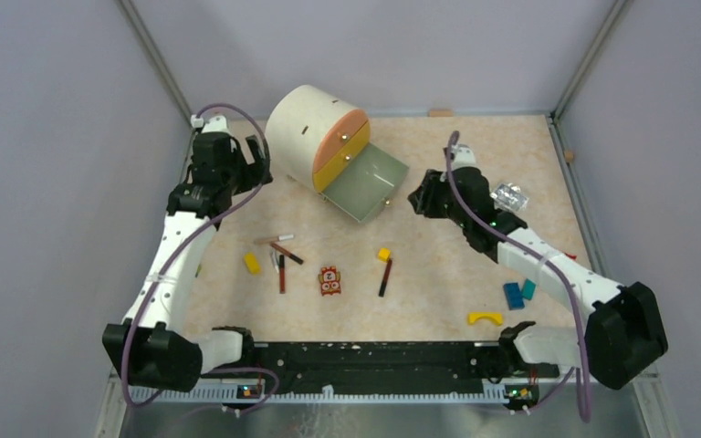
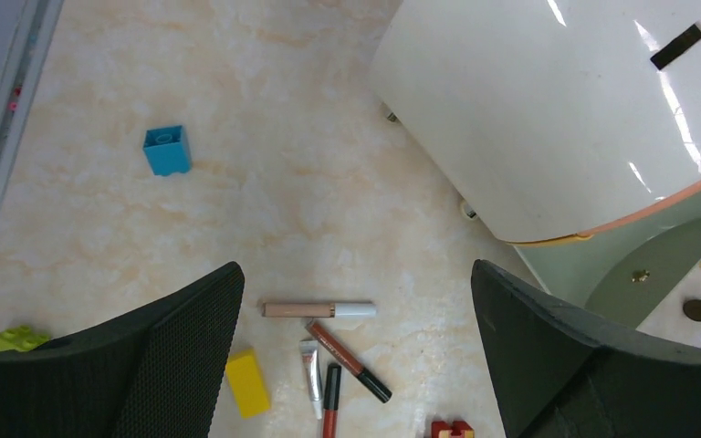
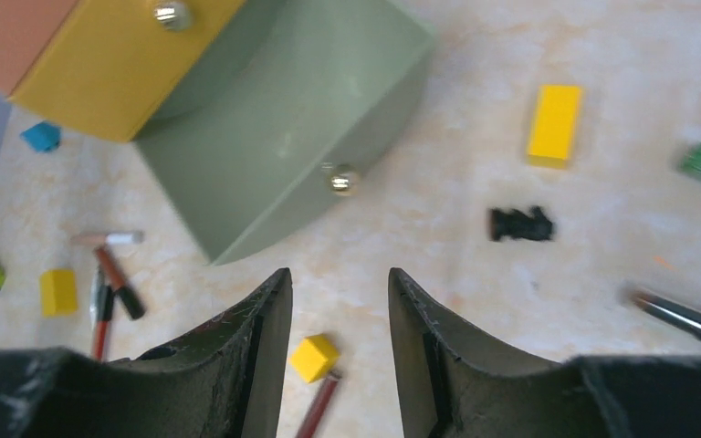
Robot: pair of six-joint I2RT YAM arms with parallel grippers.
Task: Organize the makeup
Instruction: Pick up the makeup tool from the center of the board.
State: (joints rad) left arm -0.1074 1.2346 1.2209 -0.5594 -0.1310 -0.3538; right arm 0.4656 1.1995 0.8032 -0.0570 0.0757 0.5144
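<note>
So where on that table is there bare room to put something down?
Bare tabletop lies between the brown stick and the blue blocks, and along the back edge beside the green drawer. The drawer itself looks empty. It is crowded around the pencil cluster, yellow block and toy figure.

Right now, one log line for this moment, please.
left gripper: open, empty | right gripper: open, empty, by drawer | drawer: pulled out, nothing seen inside | sticks: on table
</note>
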